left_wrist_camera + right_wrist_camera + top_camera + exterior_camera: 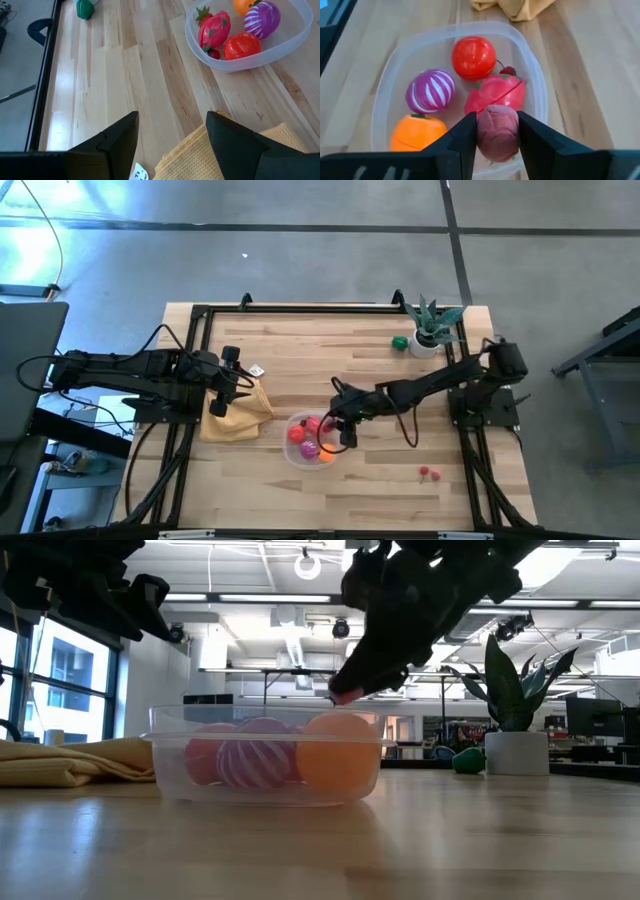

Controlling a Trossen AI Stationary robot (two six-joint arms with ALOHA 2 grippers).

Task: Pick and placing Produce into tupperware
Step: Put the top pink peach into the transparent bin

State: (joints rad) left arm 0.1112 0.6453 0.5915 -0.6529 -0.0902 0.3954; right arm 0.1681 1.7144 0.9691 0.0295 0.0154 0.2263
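a dull pink-red produce piece (pixel 497 131) is pinched in the right end effector (pixel 497 134), held over the tupperware (pixel 536 85) so that it can be dropped among the pieces inside. the left end effector (pixel 172 135) is kept spread above the yellow cloth (pixel 200 157) on the bench (pixel 125 75).

The pale wooden slat table (pixel 380 370) carries a clear plastic tupperware (pixel 296 454), a mustard-yellow folded cloth (pixel 240 418), a white-potted spiky plant (pixel 430 330), a green toy vegetable (pixel 400 342) and 2 small red cherries (pixel 429 473).

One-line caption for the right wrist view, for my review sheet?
Right tool holds a dark pink piece of produce over the tupperware, which holds red, purple-striped, orange and pink-red items.
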